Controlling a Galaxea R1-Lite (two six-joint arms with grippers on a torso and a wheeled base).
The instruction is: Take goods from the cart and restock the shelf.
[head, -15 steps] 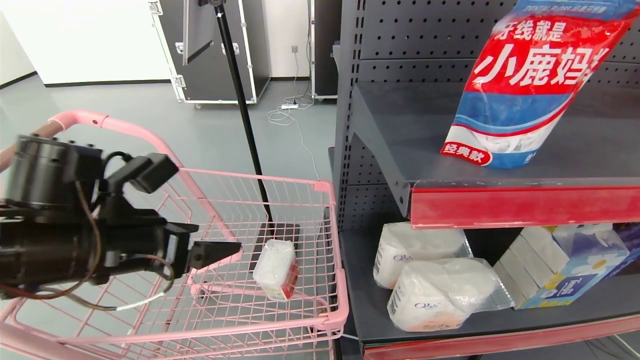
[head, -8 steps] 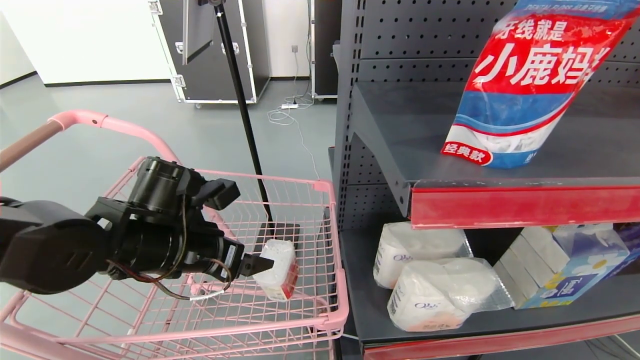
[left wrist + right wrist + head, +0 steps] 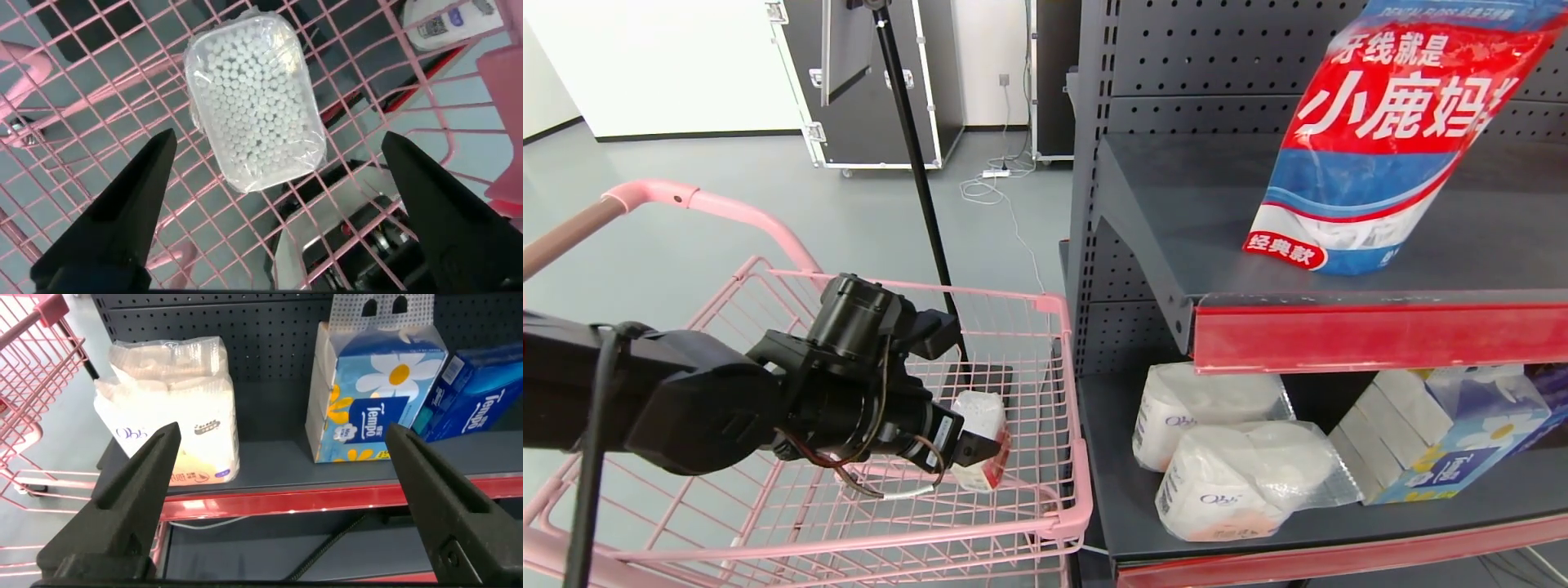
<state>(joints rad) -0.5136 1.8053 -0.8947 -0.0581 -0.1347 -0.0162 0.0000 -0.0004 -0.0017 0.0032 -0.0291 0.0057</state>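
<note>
— Where do we see the swab box (image 3: 255, 98)?
— On the wire floor of the cart (image 3: 1076, 441), toward its right side, with the clear face of swab tips turned to our left gripper (image 3: 278, 143).
— And its long axis?
— Crosswise to our fingers, which are spread wide, one off each long side.

Black cabled left arm (image 3: 694, 400), tapered claw (image 3: 279, 137)

A pink cart (image 3: 1063, 508) stood on the left, with a clear box of swabs (image 3: 985, 415) lying on its mesh floor near the right side. On the right stood the shelf (image 3: 1094, 163). Its upper board (image 3: 1176, 220) bore a red-and-blue bag (image 3: 1380, 139). The lower board (image 3: 1123, 490) held a far pack (image 3: 1201, 404), a near pack (image 3: 1233, 486) and blue tissue boxes (image 3: 1437, 445) to their right.
</note>
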